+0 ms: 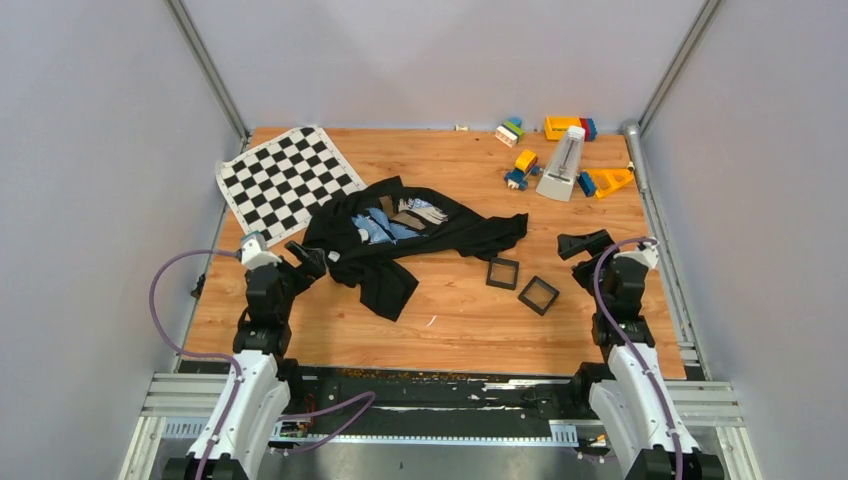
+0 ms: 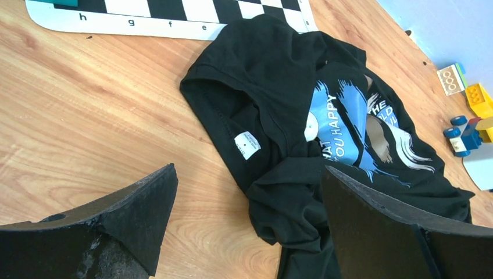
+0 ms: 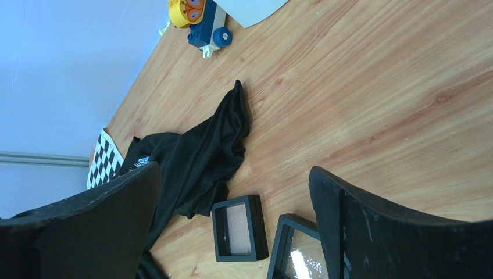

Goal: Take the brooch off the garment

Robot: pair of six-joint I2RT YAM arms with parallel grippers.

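Zero steps done yet

Your brooch [image 2: 311,126] sits on the garment's [image 2: 273,70] blue print. Left gripper [image 2: 247,174] hovers at the cloth's near edge, jaws apart; right gripper [image 3: 234,170] gapes empty. All removal remains.

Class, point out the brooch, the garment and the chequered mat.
brooch [image 2: 311,125], left wrist view, its visible white face.
garment [image 1: 380,272], top view, its lower black fold.
chequered mat [image 1: 288,180], top view, its middle squares.
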